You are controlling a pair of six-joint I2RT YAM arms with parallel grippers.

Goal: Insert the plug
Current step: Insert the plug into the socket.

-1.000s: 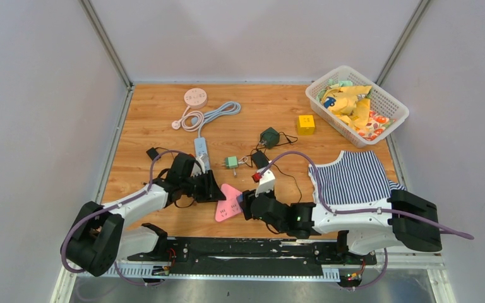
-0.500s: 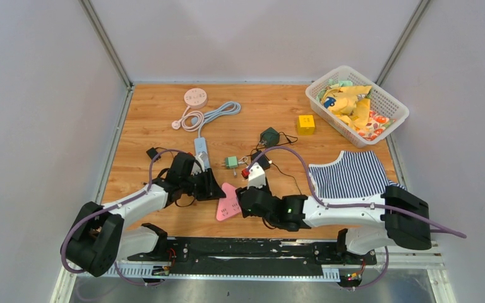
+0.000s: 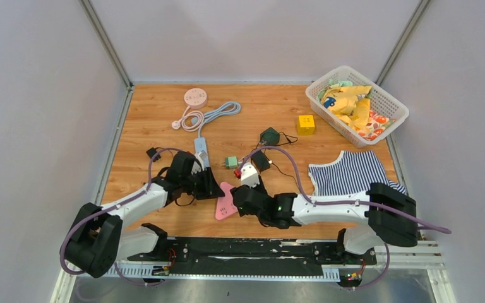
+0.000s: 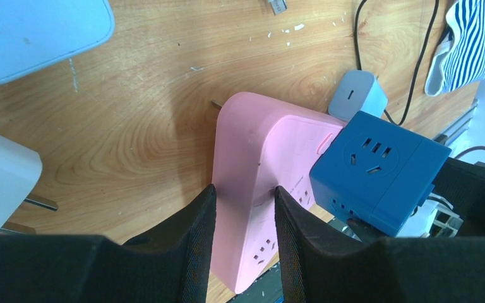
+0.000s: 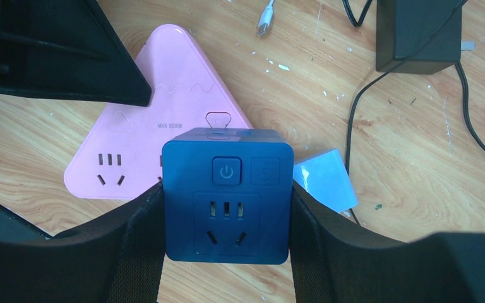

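Note:
The plug is a blue cube adapter (image 5: 227,196) with a power button and socket holes on its top face; its prongs are hidden. My right gripper (image 5: 227,208) is shut on its two sides. The cube hangs over the right corner of a pink triangular socket block (image 5: 132,136) lying flat on the wooden table. In the left wrist view the blue cube (image 4: 379,170) overlaps the pink block (image 4: 259,151). My left gripper (image 4: 245,192) is part open at the left edge of that block. In the top view both grippers meet at the pink block (image 3: 225,207).
A light blue charger (image 5: 325,180) lies just right of the cube, with black cables and a black adapter (image 5: 417,35) beyond. Further back are a white power strip (image 3: 201,150), a green adapter (image 3: 230,162), a yellow cube (image 3: 305,124), a striped shirt (image 3: 350,177) and a basket (image 3: 393,104).
My right arm has moved slightly left and down, keeping the blue cube over the pink block. The left arm has stayed in place on the block.

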